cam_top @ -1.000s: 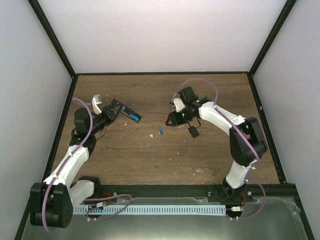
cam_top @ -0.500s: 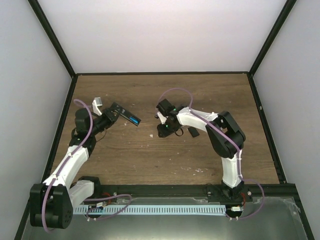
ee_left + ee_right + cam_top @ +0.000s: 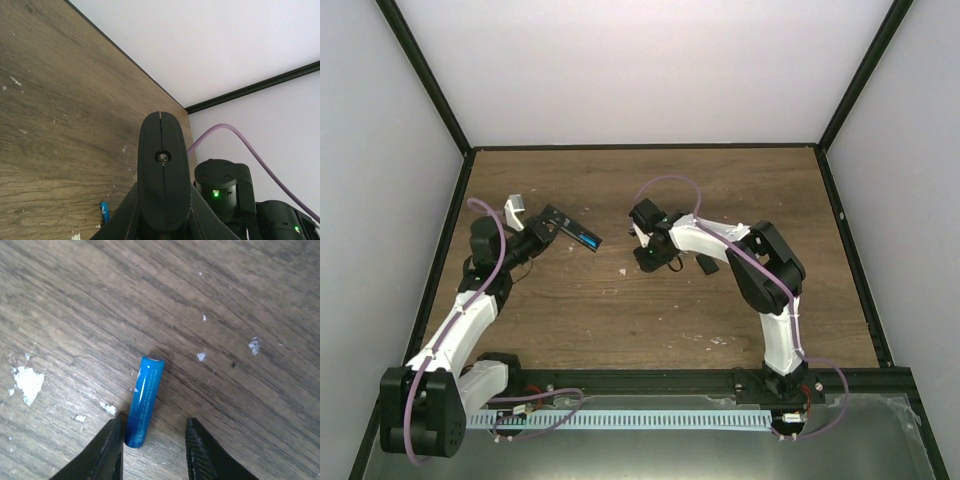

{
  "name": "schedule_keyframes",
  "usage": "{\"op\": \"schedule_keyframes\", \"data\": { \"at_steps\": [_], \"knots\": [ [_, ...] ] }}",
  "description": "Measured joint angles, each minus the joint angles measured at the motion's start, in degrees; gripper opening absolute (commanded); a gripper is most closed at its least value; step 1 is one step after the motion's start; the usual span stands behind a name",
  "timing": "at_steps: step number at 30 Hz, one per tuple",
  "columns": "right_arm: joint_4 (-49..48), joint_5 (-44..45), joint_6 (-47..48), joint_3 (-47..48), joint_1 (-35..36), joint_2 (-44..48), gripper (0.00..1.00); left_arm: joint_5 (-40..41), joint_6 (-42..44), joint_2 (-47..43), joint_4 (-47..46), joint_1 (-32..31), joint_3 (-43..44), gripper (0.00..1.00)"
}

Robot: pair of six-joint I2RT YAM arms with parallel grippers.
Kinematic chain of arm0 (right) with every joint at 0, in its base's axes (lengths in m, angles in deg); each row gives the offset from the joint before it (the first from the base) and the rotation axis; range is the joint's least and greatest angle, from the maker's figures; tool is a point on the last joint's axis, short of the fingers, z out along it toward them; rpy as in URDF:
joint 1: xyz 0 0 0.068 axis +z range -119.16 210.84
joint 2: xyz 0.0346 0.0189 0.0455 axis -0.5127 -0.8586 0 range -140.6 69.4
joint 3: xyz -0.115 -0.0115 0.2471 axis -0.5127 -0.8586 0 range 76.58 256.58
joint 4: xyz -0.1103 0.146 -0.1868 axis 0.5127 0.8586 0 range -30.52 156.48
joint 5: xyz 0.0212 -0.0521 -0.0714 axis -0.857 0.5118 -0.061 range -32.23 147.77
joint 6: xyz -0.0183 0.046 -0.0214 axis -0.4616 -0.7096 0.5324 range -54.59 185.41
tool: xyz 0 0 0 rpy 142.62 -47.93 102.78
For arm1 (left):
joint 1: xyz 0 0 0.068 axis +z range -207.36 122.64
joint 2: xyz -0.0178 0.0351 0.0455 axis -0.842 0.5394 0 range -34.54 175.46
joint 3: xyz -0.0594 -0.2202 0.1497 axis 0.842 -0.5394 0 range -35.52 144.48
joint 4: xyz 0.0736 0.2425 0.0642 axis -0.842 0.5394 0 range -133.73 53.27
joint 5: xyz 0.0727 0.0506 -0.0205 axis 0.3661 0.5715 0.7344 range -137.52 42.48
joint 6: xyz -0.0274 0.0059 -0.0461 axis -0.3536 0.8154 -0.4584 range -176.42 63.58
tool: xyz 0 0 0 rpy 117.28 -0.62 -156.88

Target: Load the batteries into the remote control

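My left gripper [image 3: 538, 238] is shut on the black remote control [image 3: 570, 228] and holds it tilted above the table's left side. A blue battery [image 3: 587, 240] shows in the remote's far end. In the left wrist view the remote [image 3: 164, 180] points away end-on between the jaws. The other blue battery [image 3: 144, 400] lies flat on the wood. My right gripper [image 3: 152, 452] is open and low over it, with the battery's near end against the left finger [image 3: 111, 452] and the right finger [image 3: 200, 452] apart. In the top view the right gripper [image 3: 648, 262] hides this battery.
A short black cover piece [image 3: 708, 264] lies just right of the right gripper. White specks [image 3: 29, 382] of debris dot the wood near the battery. In the left wrist view the table battery [image 3: 104, 211] and the right arm [image 3: 225, 185] show beyond the remote.
My right gripper has swung left and down from beside the cover piece to sit over the loose battery. The left gripper with the remote has barely moved.
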Motion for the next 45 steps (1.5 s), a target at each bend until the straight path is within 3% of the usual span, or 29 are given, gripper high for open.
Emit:
{"op": "schedule_keyframes", "data": {
  "at_steps": [7,14,23,28,35,45],
  "knots": [
    [-0.57,0.57,0.26,0.26,0.5,-0.31,0.08,-0.02,-0.02,0.07,-0.02,0.09,0.0,0.0],
    [-2.21,1.03,0.24,-1.7,0.76,0.94,0.03,-0.59,-0.09,0.96,-0.63,0.09,0.0,0.0],
    [5.88,-1.6,0.79,-2.47,0.11,8.61,0.02,-7.48,0.22,6.8,-3.15,0.09,0.0,0.0],
    [13.73,-6.4,1.22,4.63,0.07,13.14,0.02,-12.0,0.83,10.19,-4.31,0.09,-0.02,0.0],
    [22.99,-14.47,1.36,12.59,0.07,13.62,0.02,-17.05,0.74,17.05,-10.43,-3.21,0.0,0.0],
    [31.23,-17.73,0.9,16.76,0.46,13.38,0.02,-16.63,-1.66,21.2,-18.86,-7.91,-0.46,0.0]
  ]
}}
